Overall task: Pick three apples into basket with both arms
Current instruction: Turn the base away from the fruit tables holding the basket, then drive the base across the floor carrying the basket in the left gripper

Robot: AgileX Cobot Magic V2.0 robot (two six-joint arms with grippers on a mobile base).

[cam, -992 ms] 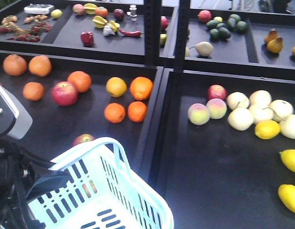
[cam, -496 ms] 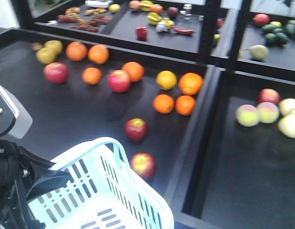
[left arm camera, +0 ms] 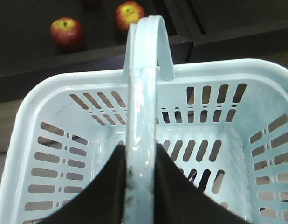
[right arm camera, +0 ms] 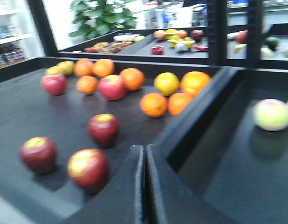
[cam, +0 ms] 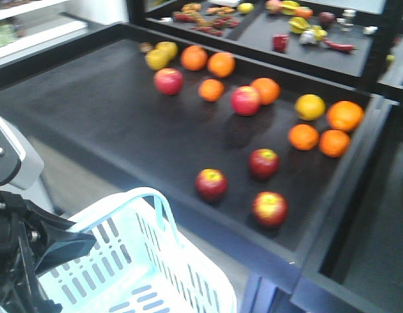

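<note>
My left gripper (left arm camera: 138,151) is clamped on the handle (left arm camera: 143,70) of the basket (left arm camera: 27,121), one black finger (left arm camera: 104,191) on each side of the pale loop. The slotted floor I can see below those jaws is bare.

The three apples (right arm camera: 103,129) lie in the black tray (cam: 90,124), ahead of my right gripper (right arm camera: 145,151) and off to its left. They are dark maroon, each with a yellow-green patch on top, and none touches another. My right jaws are pressed together, with nothing between them.

Farther ahead of those jaws are oranges (right arm camera: 153,104) and two brighter red apples (right arm camera: 111,87).

My left wrist view catches only two maroon apples whole, beyond the handle's far end (the third is cut off by the top edge). Only the front view shows all three whole together with the basket, and my left arm (cam: 19,254) beside it.
</note>
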